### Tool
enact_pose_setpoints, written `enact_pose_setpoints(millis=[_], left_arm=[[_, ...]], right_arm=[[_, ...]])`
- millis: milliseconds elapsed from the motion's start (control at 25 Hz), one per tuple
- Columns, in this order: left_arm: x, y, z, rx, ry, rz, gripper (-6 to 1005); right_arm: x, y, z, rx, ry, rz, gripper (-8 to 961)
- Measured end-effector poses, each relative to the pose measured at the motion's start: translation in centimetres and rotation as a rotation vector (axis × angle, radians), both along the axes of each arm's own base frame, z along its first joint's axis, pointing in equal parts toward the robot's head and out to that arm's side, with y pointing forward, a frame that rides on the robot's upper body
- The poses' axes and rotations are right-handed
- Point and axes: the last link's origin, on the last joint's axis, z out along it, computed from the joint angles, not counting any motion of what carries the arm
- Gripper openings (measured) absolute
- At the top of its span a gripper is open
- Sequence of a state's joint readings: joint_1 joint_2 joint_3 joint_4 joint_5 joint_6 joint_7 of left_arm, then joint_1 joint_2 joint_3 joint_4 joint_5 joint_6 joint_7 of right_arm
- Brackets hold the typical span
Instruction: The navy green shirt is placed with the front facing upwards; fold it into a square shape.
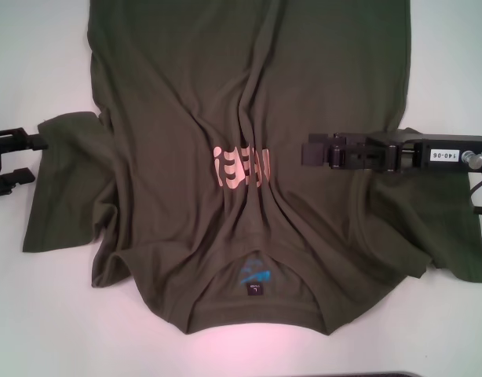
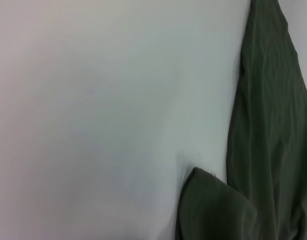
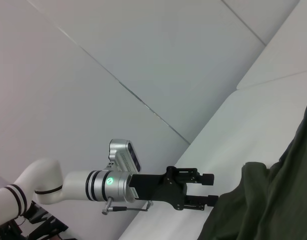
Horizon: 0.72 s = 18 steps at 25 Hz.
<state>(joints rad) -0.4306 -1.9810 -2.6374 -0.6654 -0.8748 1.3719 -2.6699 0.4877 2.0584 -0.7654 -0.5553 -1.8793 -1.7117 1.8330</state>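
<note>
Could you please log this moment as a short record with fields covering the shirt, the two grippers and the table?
shirt: navy green shirt spread front up, collar nearest the robot, wrinkled around the pink lettering
neck label: blue label visible inside the collar
left gripper: left gripper open, beside the sleeve edge
right gripper: right gripper over the shirt's chest area
table: white table

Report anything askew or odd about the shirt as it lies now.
The navy green shirt lies flat but rumpled: wrinkles bunch across the pink chest lettering, distorting it. The right gripper hovers beside that bunching; the left gripper is at the sleeve edge.
</note>
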Motion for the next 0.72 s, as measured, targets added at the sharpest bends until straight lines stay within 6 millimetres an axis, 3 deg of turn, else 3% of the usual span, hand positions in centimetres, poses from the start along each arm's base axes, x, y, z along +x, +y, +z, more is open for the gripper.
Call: enact_pose_setpoints(millis=[720], left_arm=[[-0.10, 0.33, -0.48, 0.006, 0.002, 0.014, 670]], right_arm=[[-0.03, 0.04, 0.03, 0.001, 0.001, 0.001, 911]])
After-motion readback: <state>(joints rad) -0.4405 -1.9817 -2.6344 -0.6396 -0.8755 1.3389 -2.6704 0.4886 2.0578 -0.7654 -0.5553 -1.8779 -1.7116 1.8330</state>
